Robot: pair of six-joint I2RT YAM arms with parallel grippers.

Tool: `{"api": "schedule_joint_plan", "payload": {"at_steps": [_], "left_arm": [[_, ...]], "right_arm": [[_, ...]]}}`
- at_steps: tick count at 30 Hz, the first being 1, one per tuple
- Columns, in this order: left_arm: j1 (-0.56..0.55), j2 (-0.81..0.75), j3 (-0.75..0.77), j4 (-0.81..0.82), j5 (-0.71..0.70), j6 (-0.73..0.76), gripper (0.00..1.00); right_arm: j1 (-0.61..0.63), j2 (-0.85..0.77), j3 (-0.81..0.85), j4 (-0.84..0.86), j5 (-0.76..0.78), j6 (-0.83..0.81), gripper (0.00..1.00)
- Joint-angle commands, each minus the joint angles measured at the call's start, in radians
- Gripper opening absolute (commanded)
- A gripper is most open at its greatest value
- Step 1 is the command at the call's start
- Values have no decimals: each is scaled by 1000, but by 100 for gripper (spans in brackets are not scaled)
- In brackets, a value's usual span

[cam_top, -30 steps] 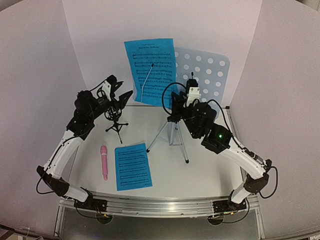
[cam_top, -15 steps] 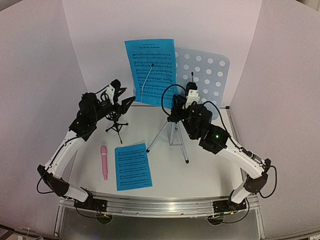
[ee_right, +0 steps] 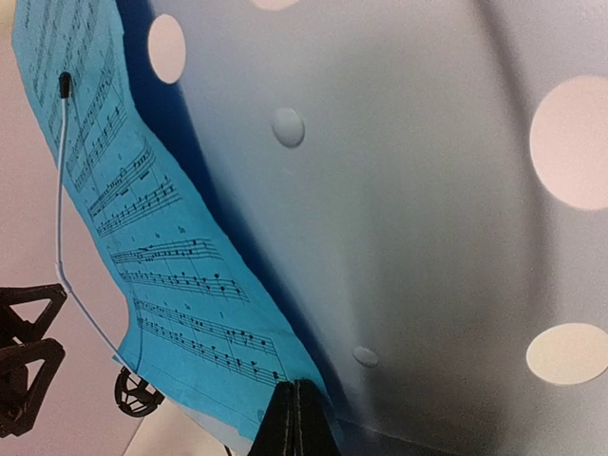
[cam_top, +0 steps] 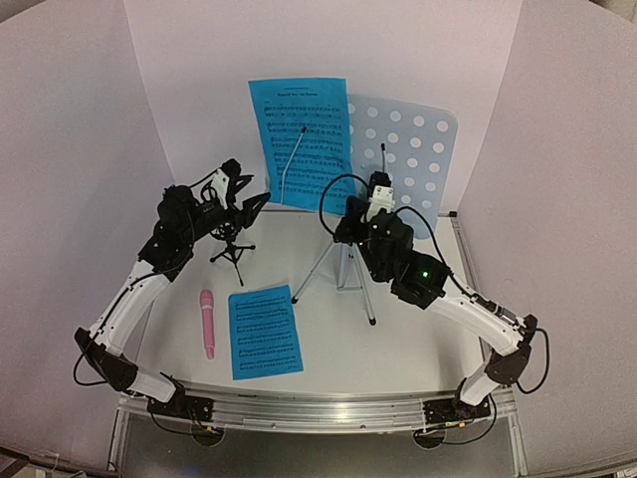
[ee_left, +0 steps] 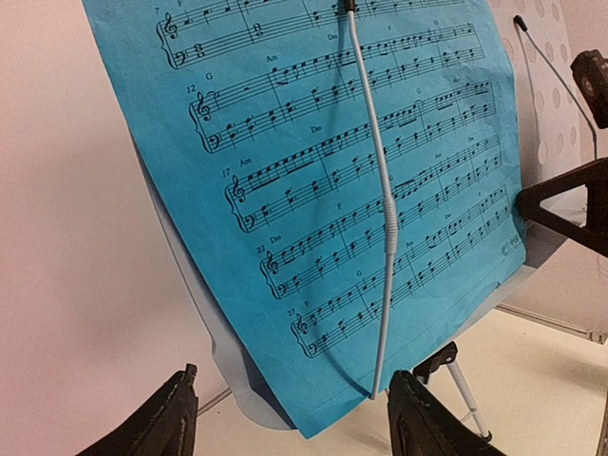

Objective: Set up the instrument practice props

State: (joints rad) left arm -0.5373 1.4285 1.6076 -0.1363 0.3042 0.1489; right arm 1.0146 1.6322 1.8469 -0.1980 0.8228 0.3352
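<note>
The pale-blue perforated stand desk (cam_top: 408, 149) stands on silver tripod legs (cam_top: 343, 271) at the back. One blue sheet-music page (cam_top: 301, 137) rests on its left side under a thin wire arm (ee_left: 380, 237). My left gripper (cam_top: 254, 205) is open and empty, its fingers (ee_left: 163, 418) spread just before that page's lower edge (ee_left: 332, 190). My right gripper (cam_top: 348, 217) is shut with its tips (ee_right: 296, 418) at the page's lower right corner (ee_right: 180, 285), against the desk (ee_right: 399, 190); I cannot tell whether it pinches anything. A second page (cam_top: 264, 332), the pink microphone (cam_top: 207, 324) and the black tripod mount (cam_top: 231, 247) are on the table.
White walls enclose the table at the back and on both sides. The mic mount stands just below my left wrist. The tripod legs spread in front of the stand, under my right arm. The right gripper's fingers show at the right edge of the left wrist view (ee_left: 565, 204).
My left gripper swung right towards the page on the stand, then held still. My right gripper crept left and closer to the desk's lower edge. The props on the table have not moved.
</note>
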Motion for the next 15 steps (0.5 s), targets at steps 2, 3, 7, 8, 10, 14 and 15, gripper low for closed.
{"api": "schedule_joint_plan", "payload": {"at_steps": [2,3,7,8,10,14,15], "left_arm": [[2,-35,-17,53,9,1,68],[2,-35,-18,55,9,2,68],[2,-38,-22,57,8,8,68],[2,-38,-23,58,7,8,68],[2,-40,-26,58,9,10,68],[2,-40,-29,63,12,9,68],[2,-40,-29,65,13,9,68]], "right_arm": [[-9,-27,-32,54,27,44,0],[-9,-25,-33,59,26,44,0],[-10,-23,-37,73,21,47,0],[-11,-23,-39,75,19,48,0],[-11,-24,-44,78,19,49,0],[-16,-27,-56,89,15,60,0],[-16,-24,-54,89,11,60,0]]}}
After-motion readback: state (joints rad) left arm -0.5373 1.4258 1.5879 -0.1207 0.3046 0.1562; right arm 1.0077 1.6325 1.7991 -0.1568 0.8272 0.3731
